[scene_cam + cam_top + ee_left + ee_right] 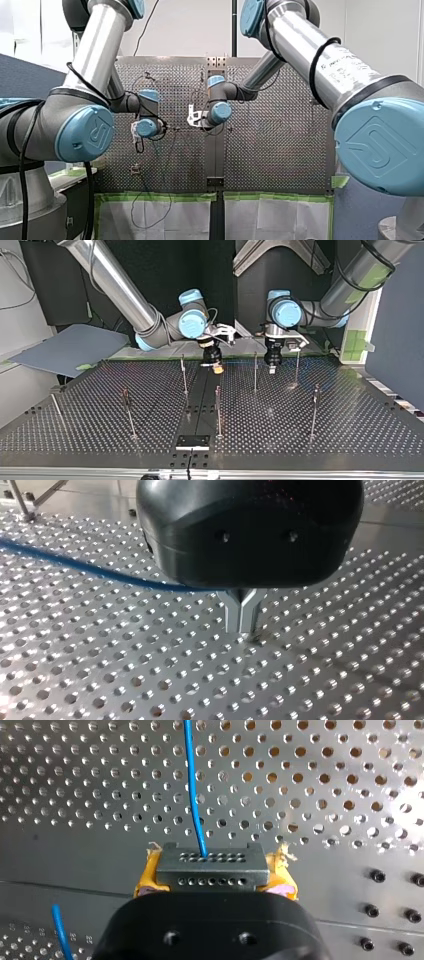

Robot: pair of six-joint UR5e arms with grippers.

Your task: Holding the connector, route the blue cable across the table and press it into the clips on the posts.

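Your right gripper [214, 885] clamps the connector [210, 862] between yellow pads [282, 882].
The blue cable [192, 785] leaves it; your left gripper [243, 627] shows metal fingers [234, 612] pressed together.

In the left wrist view the table [100, 680] glares white toward 8 o'clock, and my left gripper [243, 629] throws a faint shadow toward 4 o'clock. In the right wrist view glare sits at 3 o'clock, while the connector [210, 865] is evenly lit. The top view's backdrop [200, 270] at 12 o'clock is dark. The front view's wall [190, 25] is bright.
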